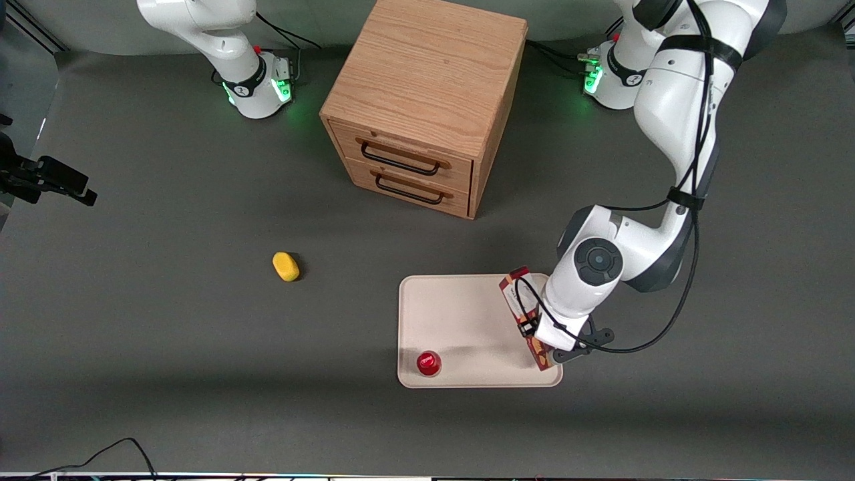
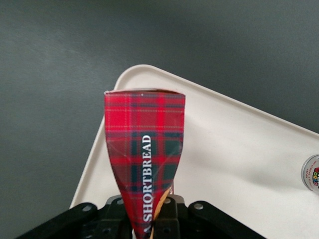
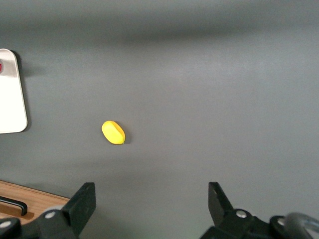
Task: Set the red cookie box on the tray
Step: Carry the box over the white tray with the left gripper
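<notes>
The red cookie box is a long tartan carton marked SHORTBREAD. My left gripper is shut on it near its middle, the jaws pinching its narrow sides. The box lies lengthwise over the end of the beige tray that is toward the working arm, just inside the rim. I cannot tell whether the box touches the tray. The tray's rounded corner and rim show under the box in the left wrist view. The wrist hides the middle of the box in the front view.
A small round red cap stands on the tray near its front edge, also seen in the left wrist view. A yellow lump lies toward the parked arm's end. A wooden two-drawer cabinet stands farther from the front camera.
</notes>
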Robot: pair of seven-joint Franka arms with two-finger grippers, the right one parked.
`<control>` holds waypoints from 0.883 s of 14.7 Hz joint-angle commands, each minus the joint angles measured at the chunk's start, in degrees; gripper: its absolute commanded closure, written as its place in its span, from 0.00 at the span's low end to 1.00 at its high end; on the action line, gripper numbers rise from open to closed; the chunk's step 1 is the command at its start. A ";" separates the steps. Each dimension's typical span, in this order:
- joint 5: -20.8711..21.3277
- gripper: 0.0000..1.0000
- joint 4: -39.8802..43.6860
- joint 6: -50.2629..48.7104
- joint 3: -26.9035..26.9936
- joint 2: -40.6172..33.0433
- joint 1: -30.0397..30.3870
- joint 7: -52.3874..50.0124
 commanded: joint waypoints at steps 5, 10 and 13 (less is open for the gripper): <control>1.58 1.00 -3.87 8.53 0.78 2.09 -0.36 -1.05; 4.22 0.00 -3.00 5.04 0.69 1.57 0.26 -0.78; 3.69 0.00 1.92 -7.60 0.08 0.60 0.61 -0.43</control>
